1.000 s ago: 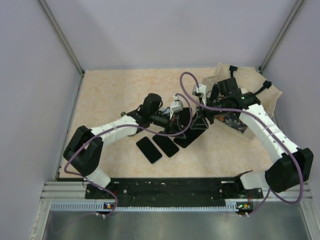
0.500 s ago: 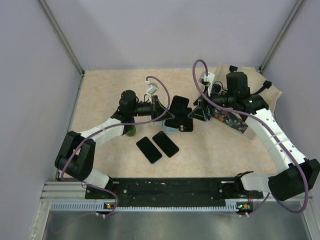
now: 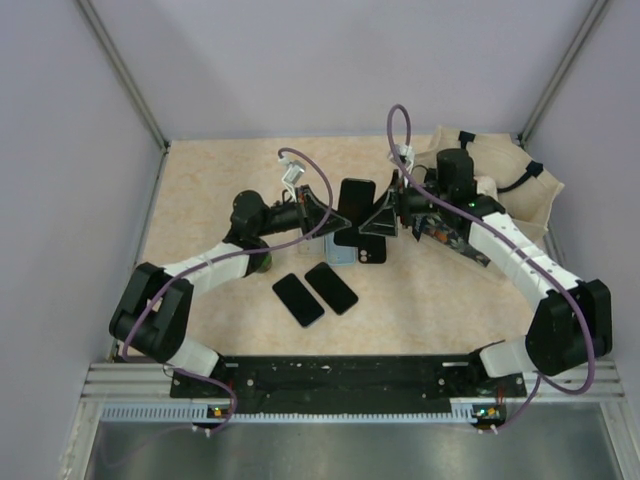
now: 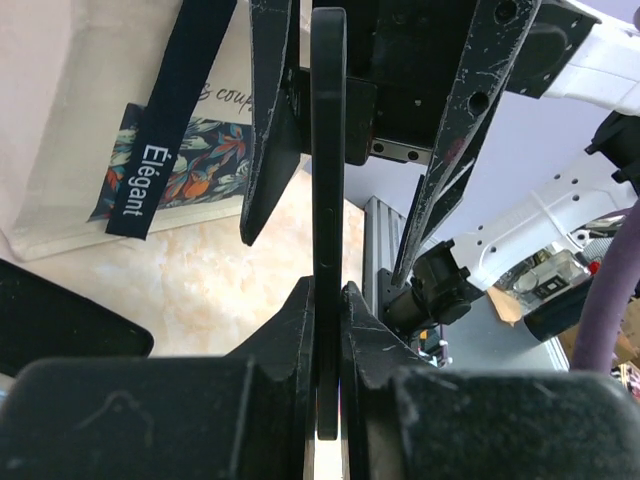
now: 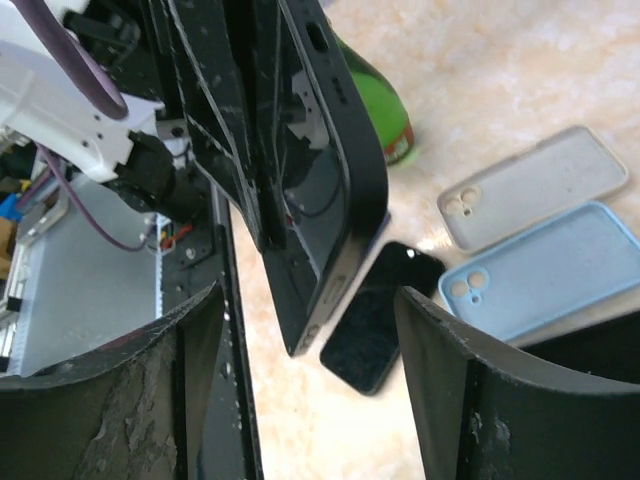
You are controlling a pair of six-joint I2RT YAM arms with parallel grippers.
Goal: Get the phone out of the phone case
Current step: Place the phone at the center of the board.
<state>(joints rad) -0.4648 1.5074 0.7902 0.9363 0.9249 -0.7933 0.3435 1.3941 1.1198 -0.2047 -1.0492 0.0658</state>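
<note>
Left gripper (image 4: 327,297) clamps the thin, glossy black phone (image 5: 338,170); right gripper (image 5: 310,325) jaws gape.

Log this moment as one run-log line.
left gripper: shut on level black phone | right gripper: open, straddling phone | phone: off table

Raises the phone (image 3: 357,195) clear of the bench (image 3: 220,180), clamped flat in the left pincer (image 4: 328,305), from its low spot a second ago beside the two dark phones (image 3: 331,288). Pulls the left arm (image 3: 215,262) back toward its own side. Swings the right pincer (image 3: 380,215) in from the bag side, jaws apart on either side of the phone's free end. Uncovers the black case (image 3: 372,250) and the light blue case (image 3: 340,252), hidden under both arms before.
</note>
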